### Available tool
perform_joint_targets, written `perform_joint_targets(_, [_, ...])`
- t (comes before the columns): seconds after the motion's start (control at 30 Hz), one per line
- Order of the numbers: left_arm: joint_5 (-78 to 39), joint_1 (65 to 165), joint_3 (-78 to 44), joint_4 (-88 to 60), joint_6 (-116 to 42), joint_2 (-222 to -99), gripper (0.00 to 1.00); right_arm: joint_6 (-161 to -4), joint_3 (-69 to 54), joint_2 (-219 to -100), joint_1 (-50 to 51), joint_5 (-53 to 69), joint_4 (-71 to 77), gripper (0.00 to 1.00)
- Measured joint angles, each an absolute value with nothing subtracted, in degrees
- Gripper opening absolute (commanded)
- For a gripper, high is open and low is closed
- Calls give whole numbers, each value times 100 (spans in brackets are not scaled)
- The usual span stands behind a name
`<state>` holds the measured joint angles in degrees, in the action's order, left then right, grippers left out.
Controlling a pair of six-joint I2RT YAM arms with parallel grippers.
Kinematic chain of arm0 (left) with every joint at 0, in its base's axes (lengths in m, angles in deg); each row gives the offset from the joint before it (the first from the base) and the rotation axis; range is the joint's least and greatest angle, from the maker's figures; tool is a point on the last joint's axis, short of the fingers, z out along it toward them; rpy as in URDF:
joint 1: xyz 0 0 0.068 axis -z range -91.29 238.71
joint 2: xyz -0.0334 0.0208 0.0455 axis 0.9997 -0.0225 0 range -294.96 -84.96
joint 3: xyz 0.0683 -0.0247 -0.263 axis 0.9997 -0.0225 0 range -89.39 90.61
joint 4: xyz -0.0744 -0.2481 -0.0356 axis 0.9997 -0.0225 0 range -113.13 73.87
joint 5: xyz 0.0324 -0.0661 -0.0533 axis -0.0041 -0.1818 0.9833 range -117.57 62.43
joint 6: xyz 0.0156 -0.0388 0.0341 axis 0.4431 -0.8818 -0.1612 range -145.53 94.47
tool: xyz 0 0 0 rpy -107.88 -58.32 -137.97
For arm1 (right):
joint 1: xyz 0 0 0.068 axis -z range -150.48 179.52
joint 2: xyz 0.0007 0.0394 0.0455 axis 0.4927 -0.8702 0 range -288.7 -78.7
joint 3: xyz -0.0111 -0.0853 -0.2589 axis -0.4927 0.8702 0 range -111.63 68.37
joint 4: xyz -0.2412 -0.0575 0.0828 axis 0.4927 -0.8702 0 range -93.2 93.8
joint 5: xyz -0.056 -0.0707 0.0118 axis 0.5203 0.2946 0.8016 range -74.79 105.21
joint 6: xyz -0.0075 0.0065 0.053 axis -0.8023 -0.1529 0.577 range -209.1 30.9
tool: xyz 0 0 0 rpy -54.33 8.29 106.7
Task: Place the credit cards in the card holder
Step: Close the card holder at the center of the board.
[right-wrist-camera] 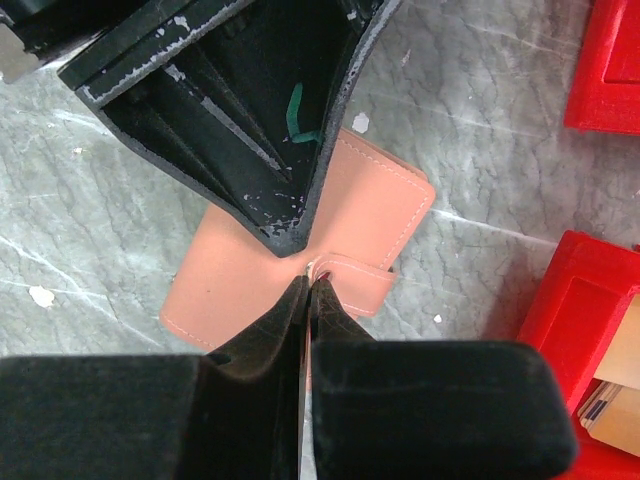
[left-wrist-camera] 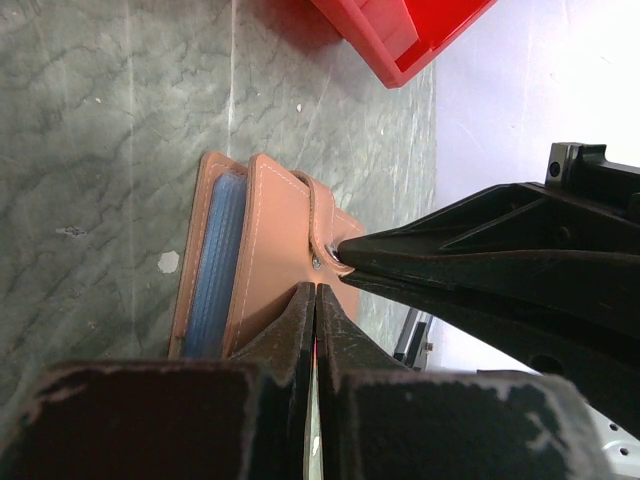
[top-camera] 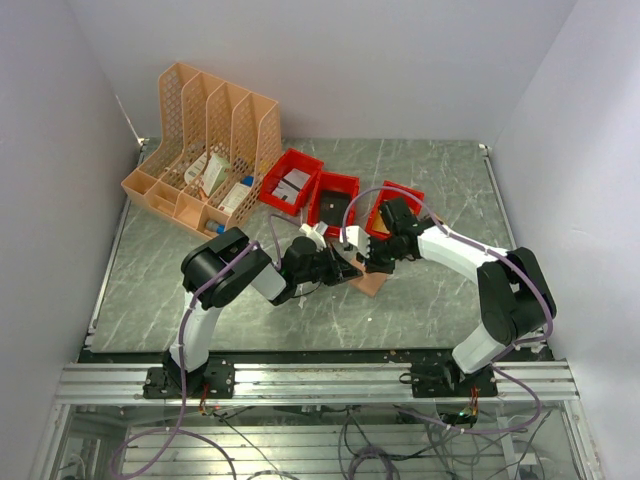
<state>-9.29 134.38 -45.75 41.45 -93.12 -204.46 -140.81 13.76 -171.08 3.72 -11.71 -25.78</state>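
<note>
Pressing flat against each other, the fingers of the left gripper [left-wrist-camera: 315, 298] are touching the middle of the card holder's broad face with their tips. Whether a fold of it is caught between them cannot be told. The right gripper [right-wrist-camera: 305, 285] is likewise showing no gap between its fingers. Its tips are sitting at the snap tab [right-wrist-camera: 352, 277] sticking out from the holder's side, right where the left tips are meeting them. Whether the tab is pinched is unclear. The salmon-pink card holder is lying on the grey marbled table [left-wrist-camera: 100, 120]. In the left wrist view it is gaping slightly, with a thick stack of bluish sleeves showing edge-on between its covers. From above, both arms are reaching inward and converging over the holder near the table's middle. Three red bins [top-camera: 335, 198] are standing in a row just behind it, and an orange lattice rack [top-camera: 205, 125] is sitting at the far left corner.
</note>
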Motion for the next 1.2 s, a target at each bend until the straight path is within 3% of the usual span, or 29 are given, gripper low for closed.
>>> perform_joint_targets(1.2, [-863, 13403, -4665, 4388, -9419, -20523, 7, -14343, 1634, -16942, -474, 188, -2296, 0])
